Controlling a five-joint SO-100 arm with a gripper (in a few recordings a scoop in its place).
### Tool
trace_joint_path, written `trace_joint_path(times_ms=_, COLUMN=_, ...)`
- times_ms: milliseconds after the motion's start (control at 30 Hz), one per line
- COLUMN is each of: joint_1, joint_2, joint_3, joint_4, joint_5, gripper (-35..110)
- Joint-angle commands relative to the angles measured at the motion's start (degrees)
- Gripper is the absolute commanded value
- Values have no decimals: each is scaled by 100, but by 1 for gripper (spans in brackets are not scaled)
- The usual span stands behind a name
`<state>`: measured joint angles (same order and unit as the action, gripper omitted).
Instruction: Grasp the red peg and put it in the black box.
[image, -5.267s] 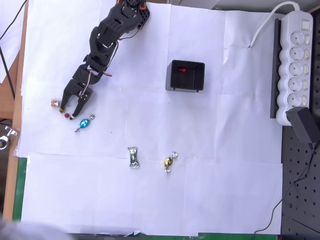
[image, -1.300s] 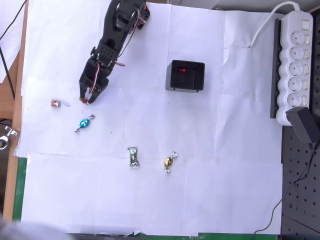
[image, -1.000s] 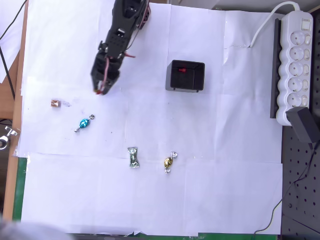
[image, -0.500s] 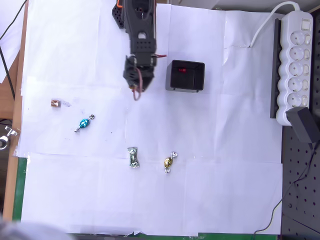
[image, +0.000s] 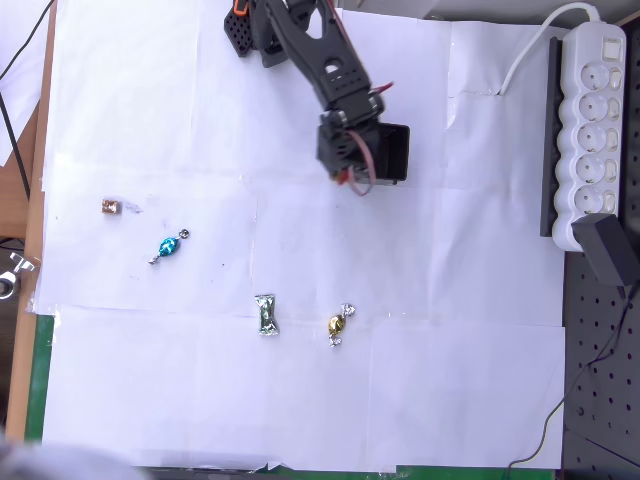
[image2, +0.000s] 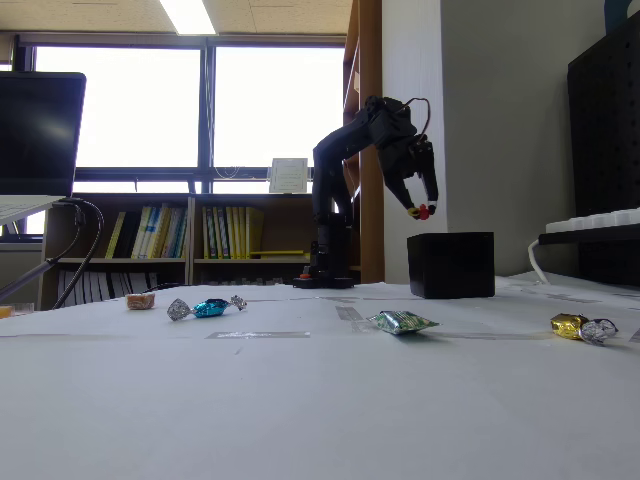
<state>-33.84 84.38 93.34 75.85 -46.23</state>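
peg (image2: 423, 211) above box (image2: 451, 264) left edge; candies (image2: 402, 322) nearer camera

- Overhead view: looks straight down, far enough back to take in the whole white paper-covered table (image: 300, 400) and the power strip (image: 588, 120) at right.
- Fixed view: sits at tabletop level near the table's edge, facing the windows (image2: 200, 110).
- Both share the black box (image: 395, 150) (image2: 451, 264) and the candies.

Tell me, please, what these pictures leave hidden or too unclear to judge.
- Overhead view: the arm covers much of the black box, so its hollow is hidden.
- Overhead view: the red peg is hidden under the hand; in the fixed view it is a tiny red dot.
- Fixed view: the box wall hides its inside.
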Motion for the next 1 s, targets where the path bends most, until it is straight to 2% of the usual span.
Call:
trace_joint_path(times_ms=0, joint_1=-562, joint_2=44, joint_3=527, joint_4=79, joint_5=229, gripper=0)
trace_joint_path(times_ms=333, joint_1=-958, joint_2=360, joint_3=589, joint_4=-105, joint_5=378, gripper=2)
trace_joint_path(times_ms=367, joint_1=-949, joint_2=360, joint_3=589, joint_4=-132, joint_5=378, gripper=7)
trace_joint_path(times_ms=400, joint_1=-932, joint_2=360, joint_3=589, joint_4=-141, joint_5=369, gripper=19)
trace_joint_path(times_ms=467, joint_1=-905, joint_2=369, joint_3=589, joint_4=-141, joint_5=378, gripper=26)
trace_joint_path(times_ms=533, joint_1=-879, joint_2=378, joint_3=598, joint_4=-88, joint_5=281, gripper=41)
trace_joint_path(times_ms=567, joint_1=-879, joint_2=396, joint_3=598, joint_4=-62, joint_5=211, gripper=44)
trace_joint_path(times_ms=967, joint_1=-694, joint_2=413, joint_3=598, joint_4=-35, joint_5=88, gripper=43)
